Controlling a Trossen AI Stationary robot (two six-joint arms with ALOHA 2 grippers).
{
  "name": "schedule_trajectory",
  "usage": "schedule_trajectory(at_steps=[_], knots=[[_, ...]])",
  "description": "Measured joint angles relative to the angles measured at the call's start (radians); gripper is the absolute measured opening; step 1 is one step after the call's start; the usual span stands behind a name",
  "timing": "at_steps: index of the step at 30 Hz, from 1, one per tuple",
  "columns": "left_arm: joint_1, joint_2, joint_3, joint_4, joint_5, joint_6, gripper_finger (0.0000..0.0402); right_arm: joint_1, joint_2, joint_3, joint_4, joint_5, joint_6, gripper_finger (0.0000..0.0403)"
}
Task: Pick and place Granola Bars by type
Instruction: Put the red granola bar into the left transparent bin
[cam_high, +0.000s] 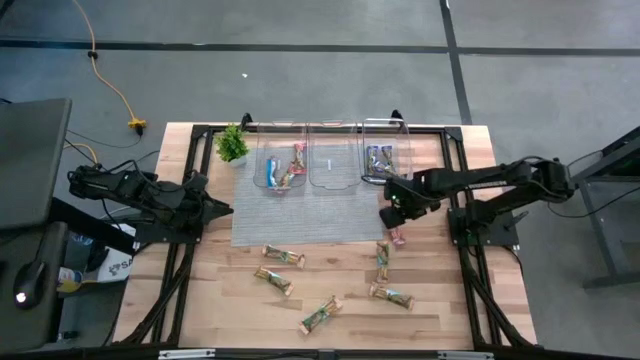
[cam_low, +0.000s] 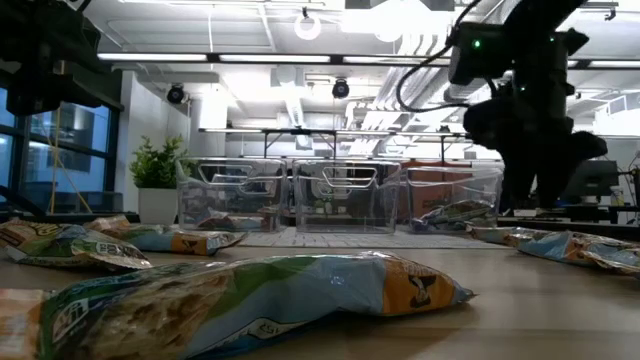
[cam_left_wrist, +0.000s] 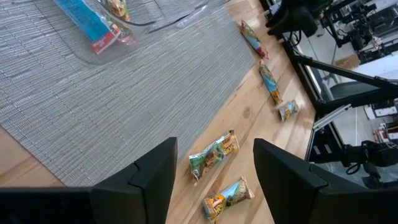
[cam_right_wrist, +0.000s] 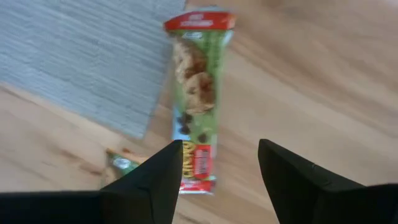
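The right gripper (cam_right_wrist: 217, 165), jaws wide and empty, hangs above a red-ended green wrapped granola bar (cam_right_wrist: 196, 93) just off the grey woven mat (cam_right_wrist: 81, 56). The left gripper (cam_left_wrist: 214, 171), also wide and empty, waits at the left.

Both arms are dark, nearly black all over, built of slim tube-like links joined by chunkier rounded joint housings, and each sits on a black frame of thin struts bolted along the table's sides. The right arm (cam_high: 500, 180) shows a small green light glowing on its wrist block, with black cables looping off it. The left gripper's fingers (cam_left_wrist: 149, 180) and the right gripper's fingers (cam_right_wrist: 155, 180) are plain matte black wedges, broad at the base and tapering to blunt tips.
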Motion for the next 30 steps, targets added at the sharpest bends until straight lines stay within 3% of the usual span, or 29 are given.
schedule_trajectory(at_steps=[11,30], knots=[[0.0,0.0,0.0,0.0,-0.002,0.001,0.0204,-0.024,0.007,-0.015,0.062,0.016,-0.042,0.0197],[0.0,0.0,0.0,0.0,-0.002,-0.001,0.0204,-0.023,0.213,-0.014,0.205,-0.053,-0.074,0.0197]])
